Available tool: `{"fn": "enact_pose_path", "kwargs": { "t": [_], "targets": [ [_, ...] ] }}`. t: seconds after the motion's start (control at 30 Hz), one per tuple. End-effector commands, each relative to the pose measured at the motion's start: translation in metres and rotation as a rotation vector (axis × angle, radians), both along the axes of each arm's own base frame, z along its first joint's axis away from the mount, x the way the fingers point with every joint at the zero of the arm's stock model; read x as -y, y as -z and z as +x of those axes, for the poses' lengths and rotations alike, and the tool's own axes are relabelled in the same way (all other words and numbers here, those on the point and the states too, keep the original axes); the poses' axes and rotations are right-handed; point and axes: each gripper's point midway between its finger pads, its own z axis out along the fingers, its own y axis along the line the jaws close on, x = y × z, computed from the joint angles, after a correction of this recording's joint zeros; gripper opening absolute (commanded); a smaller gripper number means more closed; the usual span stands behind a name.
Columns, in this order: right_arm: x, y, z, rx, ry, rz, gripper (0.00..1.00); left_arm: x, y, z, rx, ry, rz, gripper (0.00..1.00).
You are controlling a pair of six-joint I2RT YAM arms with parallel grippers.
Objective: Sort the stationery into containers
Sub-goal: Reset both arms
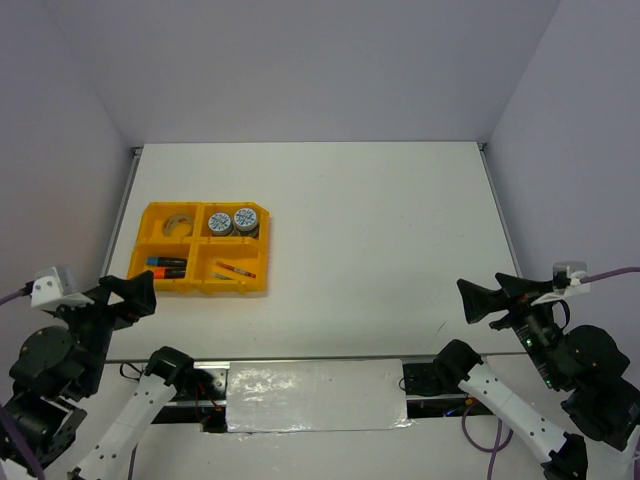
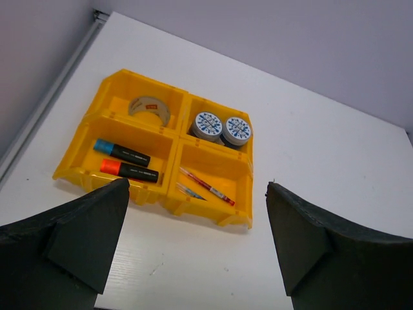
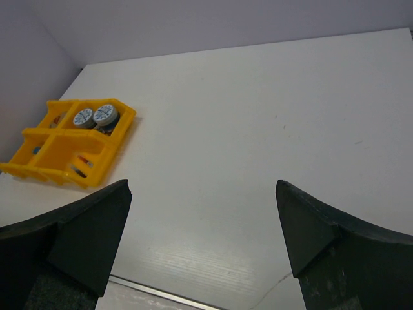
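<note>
The yellow-orange tray (image 1: 205, 291) lies on the left of the table, with stationery in each of its four compartments. A grey tape ring (image 2: 150, 106) is in the back left one. Two blue-white tape rolls (image 2: 208, 124) (image 2: 237, 129) share the back right one. A blue-capped marker (image 2: 121, 152) and an orange-capped marker (image 2: 129, 170) lie front left. A red pen (image 2: 206, 186) and a second pen (image 2: 190, 191) lie front right. My left gripper (image 1: 127, 280) hangs open near the tray's front left corner and holds nothing. My right gripper (image 1: 478, 279) is open and empty at the near right, far from the tray.
White table with raised edges at the left (image 1: 133, 175) and right (image 1: 487, 170), and grey walls at the back, left and right. A metal strip (image 1: 300, 358) runs along the near edge. A faint scratch (image 3: 268, 290) marks the surface under the right gripper.
</note>
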Motion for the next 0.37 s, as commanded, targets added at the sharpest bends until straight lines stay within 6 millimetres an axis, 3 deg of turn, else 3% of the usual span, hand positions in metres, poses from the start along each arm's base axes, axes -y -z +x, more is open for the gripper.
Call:
{"fn": "enact_pose_path", "kwargs": {
  "t": [0.0, 0.13, 0.33],
  "targets": [
    [0.0055, 0.0057, 0.0000, -0.003, 0.018, -0.036, 1.00, -0.0184, -0.0038, -0.0142, 0.012, -0.070, 0.013, 0.99],
    [0.0046, 0.0064, 0.0009, -0.009, 0.018, -0.038, 1.00, -0.0220, -0.0079, -0.0227, 0.056, -0.071, -0.005, 0.99],
    [0.0062, 0.0071, 0.0016, -0.015, 0.029, -0.038, 1.00, -0.0198, -0.0038, -0.0182, 0.042, -0.068, 0.003, 0.99]
  ]
}}
